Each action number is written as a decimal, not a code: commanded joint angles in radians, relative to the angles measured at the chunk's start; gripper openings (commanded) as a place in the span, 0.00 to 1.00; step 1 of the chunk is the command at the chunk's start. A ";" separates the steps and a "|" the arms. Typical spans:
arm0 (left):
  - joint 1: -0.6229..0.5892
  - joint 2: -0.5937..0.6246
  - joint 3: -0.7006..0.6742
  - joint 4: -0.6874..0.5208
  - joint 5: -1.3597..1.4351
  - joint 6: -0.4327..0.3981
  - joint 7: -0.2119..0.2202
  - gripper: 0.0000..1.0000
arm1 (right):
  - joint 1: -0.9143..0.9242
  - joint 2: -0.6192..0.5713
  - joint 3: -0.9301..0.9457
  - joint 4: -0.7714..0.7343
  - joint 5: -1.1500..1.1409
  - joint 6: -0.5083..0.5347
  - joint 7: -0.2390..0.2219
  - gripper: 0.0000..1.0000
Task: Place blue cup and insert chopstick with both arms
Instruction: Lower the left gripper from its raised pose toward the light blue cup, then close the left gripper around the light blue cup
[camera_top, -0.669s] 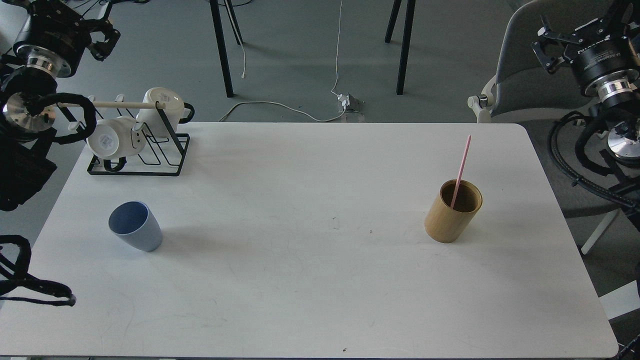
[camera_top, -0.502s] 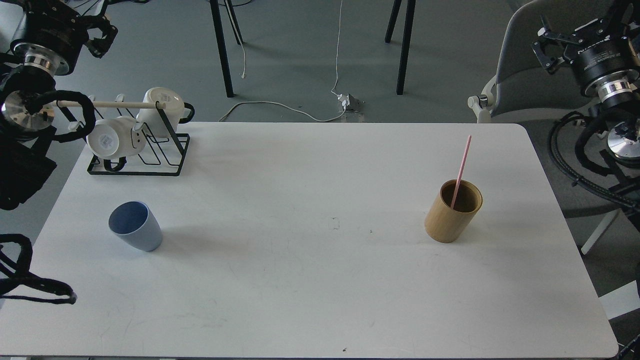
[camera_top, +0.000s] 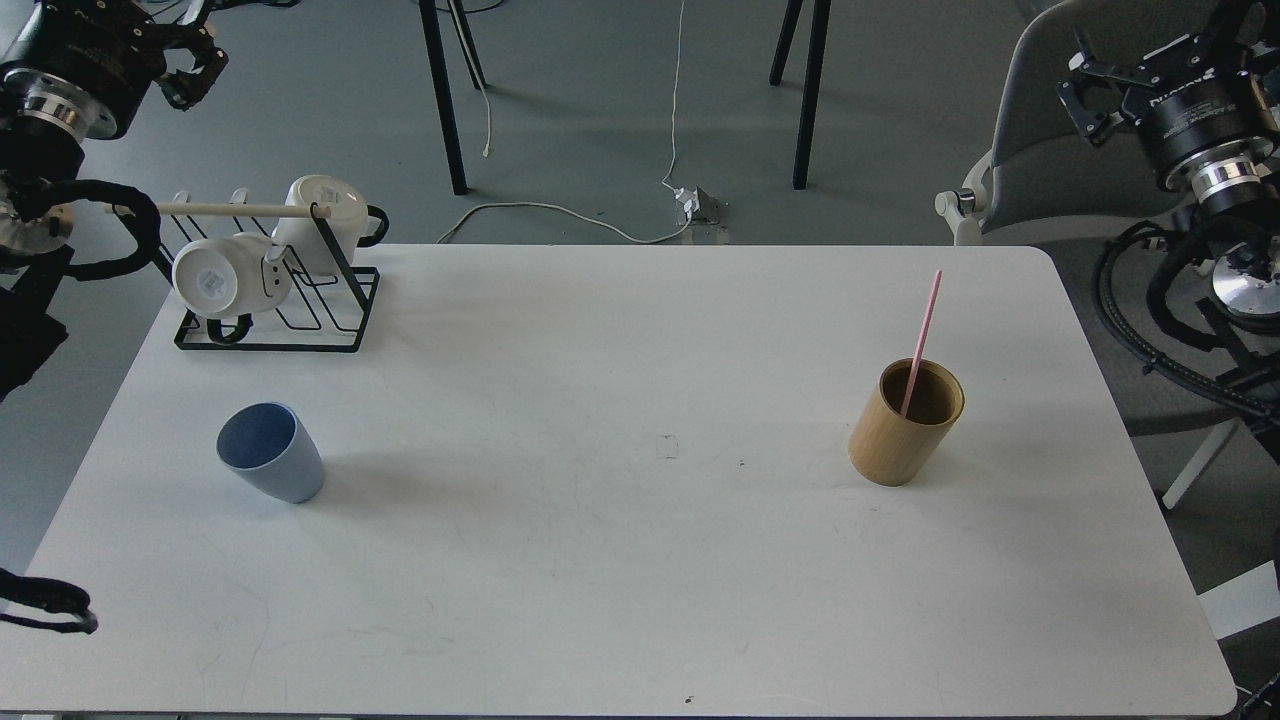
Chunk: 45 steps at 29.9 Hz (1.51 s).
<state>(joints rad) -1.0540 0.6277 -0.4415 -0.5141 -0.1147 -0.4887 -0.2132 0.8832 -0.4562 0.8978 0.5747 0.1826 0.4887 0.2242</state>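
Observation:
The blue cup (camera_top: 270, 452) stands upright on the left part of the white table (camera_top: 640, 560), with nothing in it. The pink chopstick (camera_top: 922, 335) leans inside the tan bamboo holder (camera_top: 905, 425) on the right part of the table. My left gripper (camera_top: 195, 45) is at the top left corner, above the floor behind the mug rack, far from the cup; it looks open and empty and is partly cut by the view's edge. My right gripper (camera_top: 1130, 60) is at the top right, off the table near a grey chair, open and empty.
A black wire mug rack (camera_top: 275, 300) with white mugs (camera_top: 215, 280) and a pale wooden rod stands at the table's back left corner. A grey chair (camera_top: 1060, 130) is behind the right corner. Black cables (camera_top: 1160, 300) hang beside the right edge.

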 joint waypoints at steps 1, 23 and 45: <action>-0.011 0.130 0.057 -0.165 0.195 0.000 -0.003 1.00 | -0.001 -0.003 0.001 0.002 0.000 0.000 0.000 1.00; 0.207 0.583 0.207 -0.816 1.573 0.114 -0.077 0.98 | -0.003 0.002 0.003 0.001 0.001 0.000 0.000 1.00; 0.293 0.351 0.331 -0.517 1.784 0.271 -0.134 0.69 | 0.003 0.008 0.047 0.002 0.003 0.000 0.000 1.00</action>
<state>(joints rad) -0.7767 0.9985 -0.1110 -1.0525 1.6684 -0.2182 -0.3395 0.8849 -0.4494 0.9446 0.5774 0.1871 0.4887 0.2240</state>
